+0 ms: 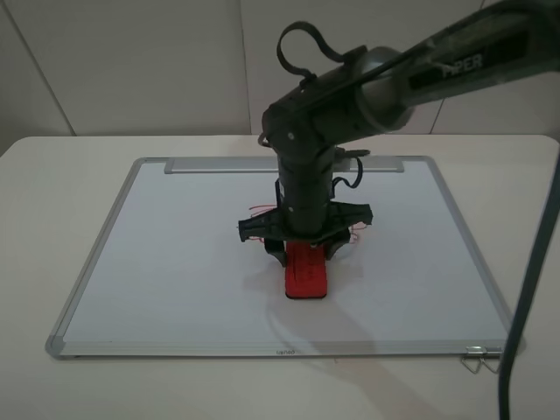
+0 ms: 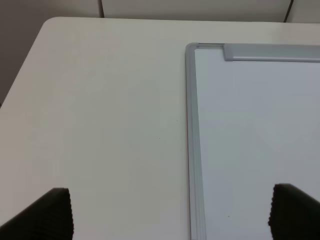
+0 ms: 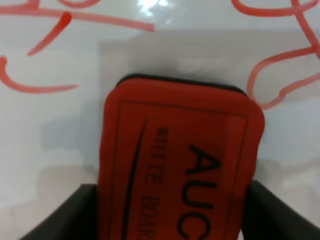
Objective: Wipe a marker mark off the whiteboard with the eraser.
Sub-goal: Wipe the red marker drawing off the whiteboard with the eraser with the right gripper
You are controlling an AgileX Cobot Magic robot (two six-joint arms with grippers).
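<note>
High view of a large white whiteboard with a silver aluminium frame (image 1: 96, 254), flat on a pale table (image 1: 52, 175), silver tray strip (image 1: 284, 164) at 12 o'clock. At the board's centre, a black right gripper (image 1: 304, 247) pointing down from a dark arm, jaws clamped on the two long sides of a small red rectangular block eraser with dark lettering and a black felt underside (image 1: 306, 273). Felt face down, apparently on the board surface, contact hard to confirm. Long axis of the eraser from 12 to 6 o'clock, near end poking out toward 6, far end tucked under the gripper and pointing toward 12. Just past that far end, in the right wrist view, two red drawings: toward 11 o'clock an angular red marker mark with a long straight stroke (image 3: 100, 19), toward 1 o'clock a rounder, loopier red drawing (image 3: 280, 65). Neither touched by the eraser; bare white straight ahead between them. Likely next: a push toward 11 o'clock, felt kept flat; straight to 12 probably a miss between the two. Left gripper (image 2: 170, 215) well apart at 9 o'clock, off the board and facing its frame edge, fingers wide apart, holding nothing. Right arm clearly the nearer.
</note>
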